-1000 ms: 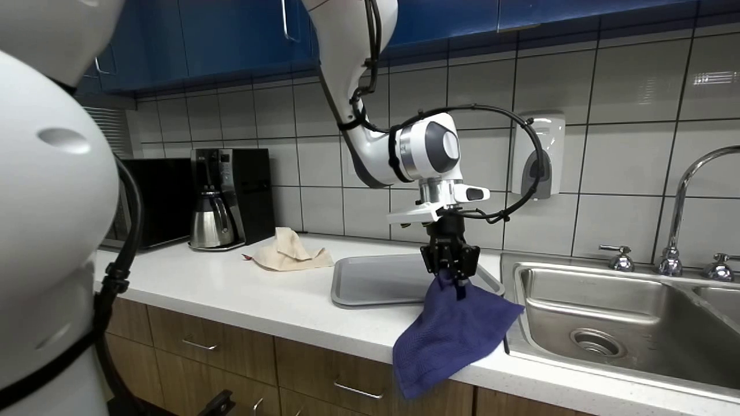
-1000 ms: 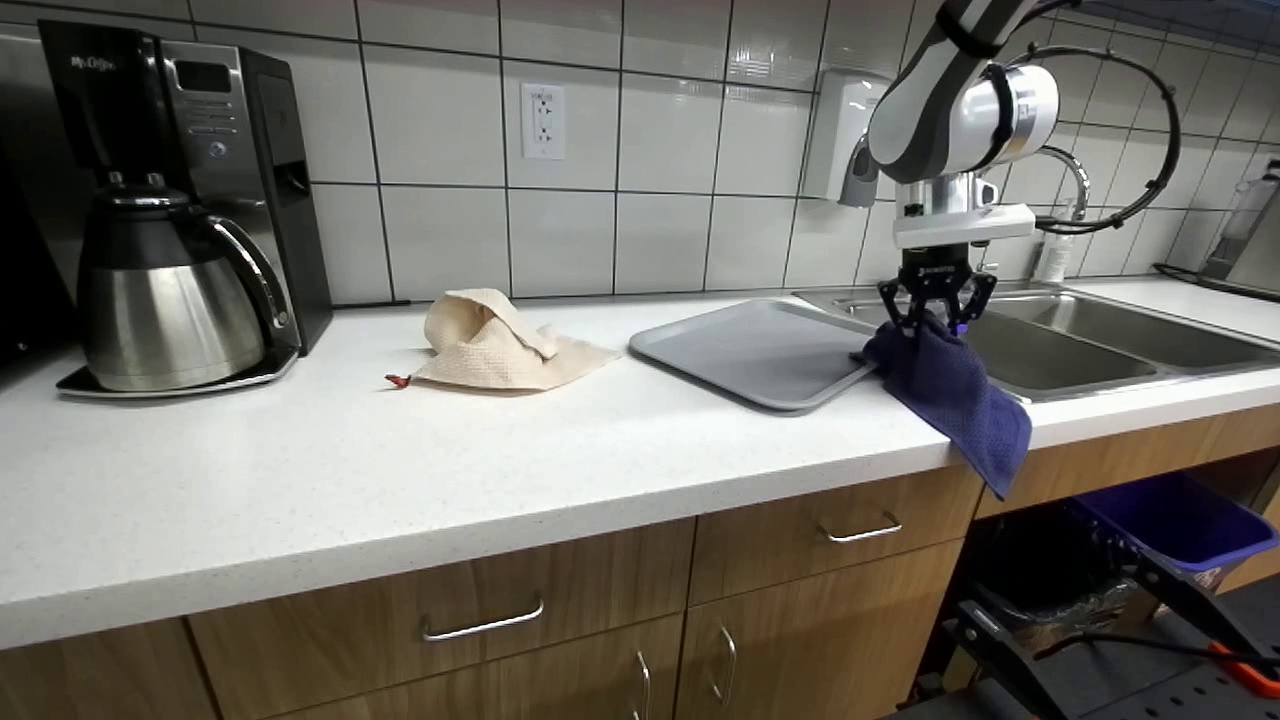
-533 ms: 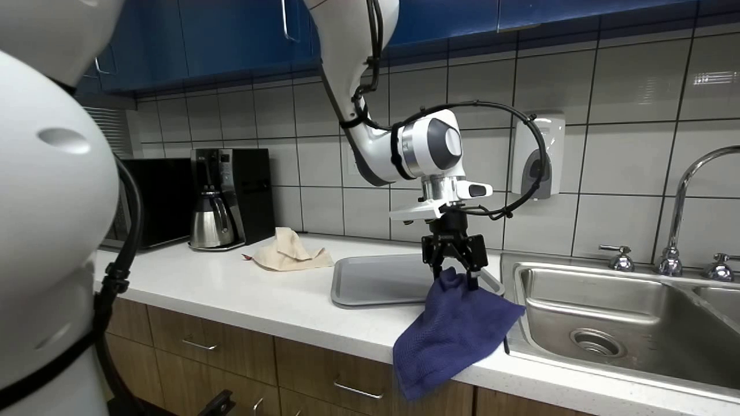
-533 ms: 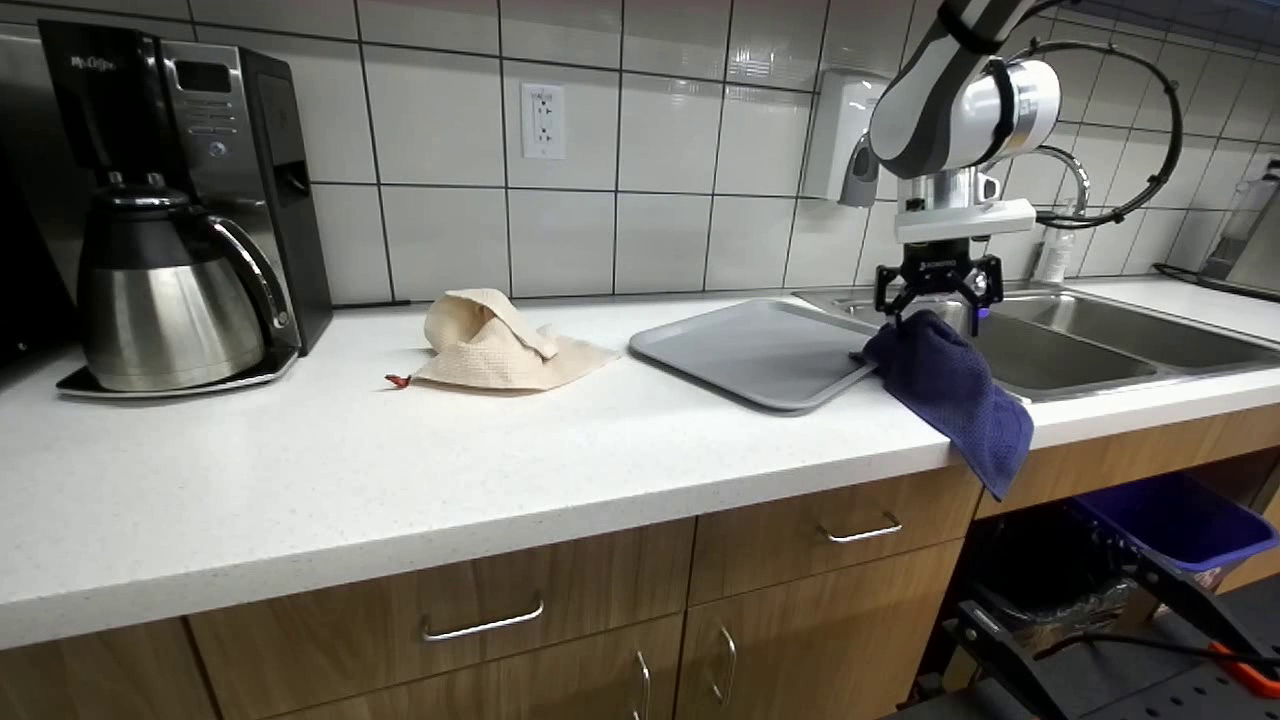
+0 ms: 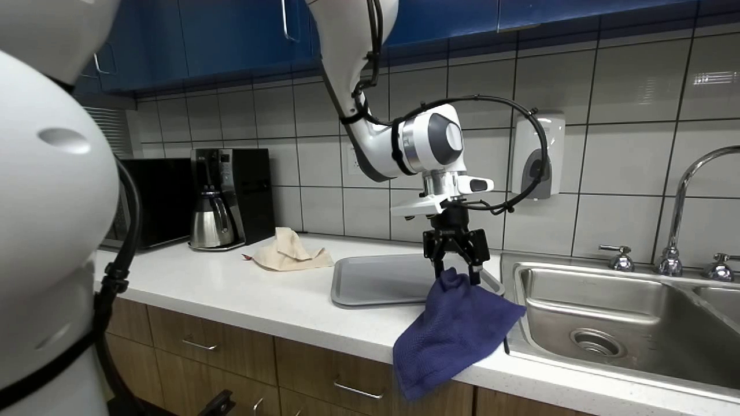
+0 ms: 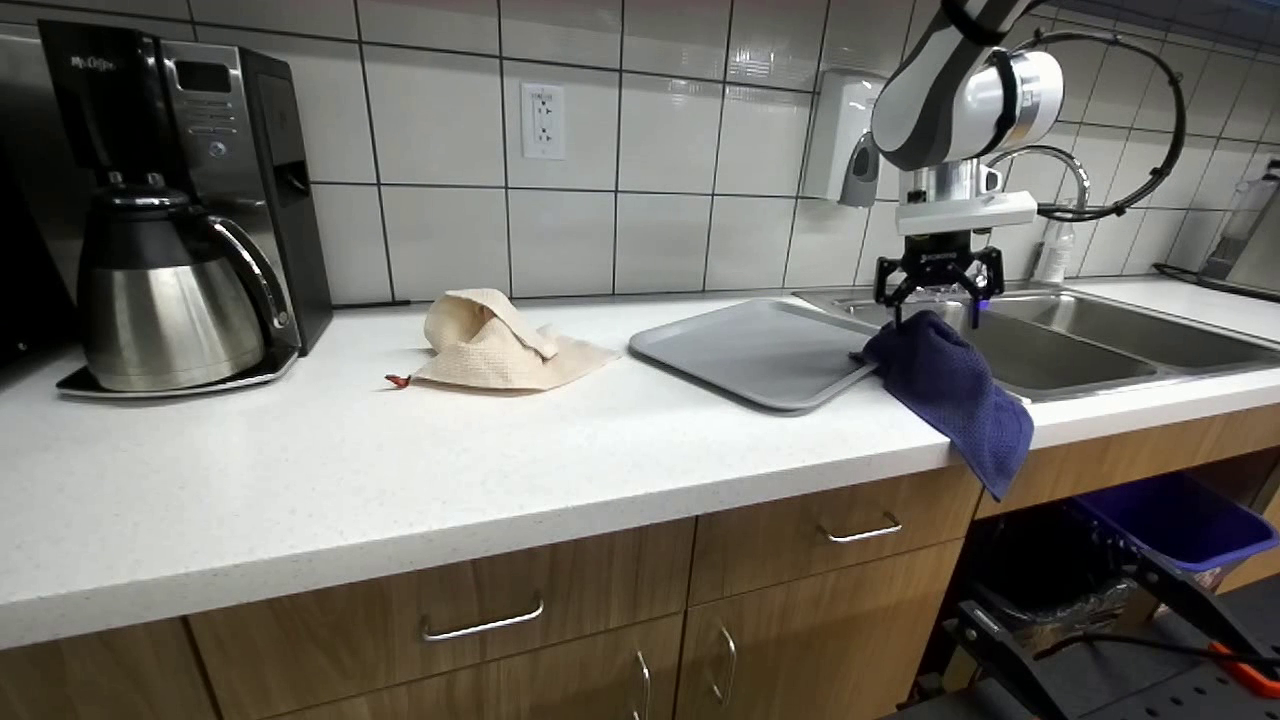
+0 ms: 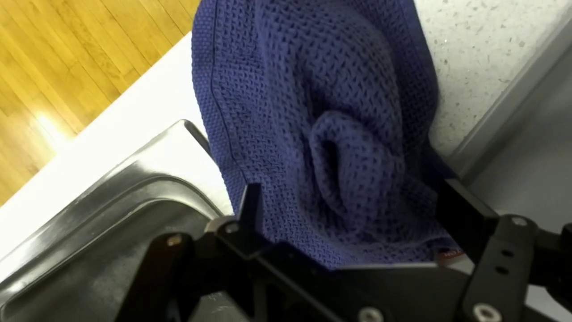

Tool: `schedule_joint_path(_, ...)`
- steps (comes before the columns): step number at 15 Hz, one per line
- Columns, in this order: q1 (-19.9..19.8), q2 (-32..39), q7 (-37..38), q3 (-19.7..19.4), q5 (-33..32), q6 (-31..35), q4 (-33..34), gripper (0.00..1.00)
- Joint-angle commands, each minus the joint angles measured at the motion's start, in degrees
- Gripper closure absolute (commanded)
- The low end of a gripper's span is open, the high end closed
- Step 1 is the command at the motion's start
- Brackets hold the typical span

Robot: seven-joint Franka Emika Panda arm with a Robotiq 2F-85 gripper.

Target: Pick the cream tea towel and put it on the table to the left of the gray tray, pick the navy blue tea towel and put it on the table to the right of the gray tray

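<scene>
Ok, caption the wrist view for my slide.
Open hand over the navy towel, sink lower left, tray at right.

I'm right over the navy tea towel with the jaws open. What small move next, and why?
I'd probably raise the gripper straight up with the jaws open. They flank the bunched peak of the navy tea towel without gripping it, and the towel lies between the gray tray and the sink. The cream tea towel lies on the tray's opposite side, so both placements look done.
</scene>
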Motion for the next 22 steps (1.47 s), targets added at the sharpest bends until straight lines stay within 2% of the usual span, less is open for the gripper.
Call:
schedule_joint_path(1,0.43,-2.06,0.49,-0.22,0.58,-0.45,-0.73,0.0)
schedule_joint_path(10,0.8,-8.09,0.45,-0.11,-0.41,0.69,-3.82,0.0)
schedule_joint_path(22,1.42,-24.01,-1.33,3.09,-1.0,0.97,-16.1,0.0)
